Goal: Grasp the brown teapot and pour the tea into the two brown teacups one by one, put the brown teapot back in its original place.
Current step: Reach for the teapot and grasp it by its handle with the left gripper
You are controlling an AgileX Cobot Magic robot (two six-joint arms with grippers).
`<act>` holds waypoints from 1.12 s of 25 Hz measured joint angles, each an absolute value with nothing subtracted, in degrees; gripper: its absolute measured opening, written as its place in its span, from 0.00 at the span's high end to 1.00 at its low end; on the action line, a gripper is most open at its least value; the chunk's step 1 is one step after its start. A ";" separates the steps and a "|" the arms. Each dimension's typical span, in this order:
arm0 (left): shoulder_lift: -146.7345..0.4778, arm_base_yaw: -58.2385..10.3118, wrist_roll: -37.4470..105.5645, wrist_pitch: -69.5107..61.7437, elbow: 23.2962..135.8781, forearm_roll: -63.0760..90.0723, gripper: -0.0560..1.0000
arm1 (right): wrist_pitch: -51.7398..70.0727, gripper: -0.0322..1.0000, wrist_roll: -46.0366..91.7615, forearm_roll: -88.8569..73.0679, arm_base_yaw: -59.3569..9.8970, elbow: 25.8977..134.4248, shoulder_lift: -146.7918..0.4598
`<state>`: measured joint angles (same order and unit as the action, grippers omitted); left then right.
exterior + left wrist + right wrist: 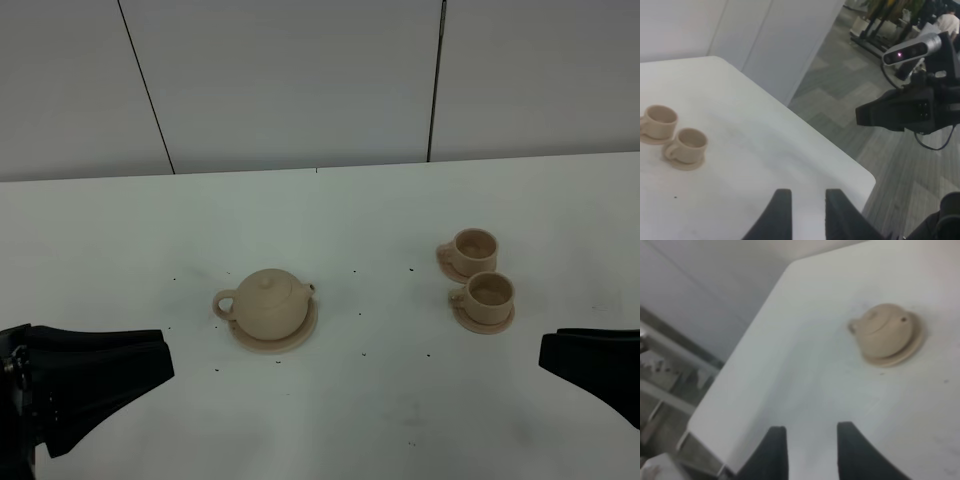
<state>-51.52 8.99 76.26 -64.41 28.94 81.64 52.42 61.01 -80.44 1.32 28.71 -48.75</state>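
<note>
The brown teapot [268, 302] stands upright with its lid on, on its flat tan saucer [272, 341], left of the table's middle. It also shows in the right wrist view [886, 333]. The two brown teacups, the far one [473, 247] and the near one [490, 292], stand on small saucers at the right. Both also show in the left wrist view, the far one [660, 120] and the near one [690, 143]. My left gripper [158, 362] [807, 210] is open and empty at the near left. My right gripper [548, 352] [810, 450] is open and empty at the near right.
The white table [360, 210] runs back to a grey panelled wall [300, 80]. Its right-hand edge and corner [867, 175] drop off to a grey floor. My right arm with its camera [905, 107] shows beyond that corner.
</note>
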 joint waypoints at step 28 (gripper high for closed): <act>-51.52 8.99 76.26 -63.09 28.94 81.69 0.72 | 50.31 0.74 61.02 -78.96 1.32 28.71 -48.75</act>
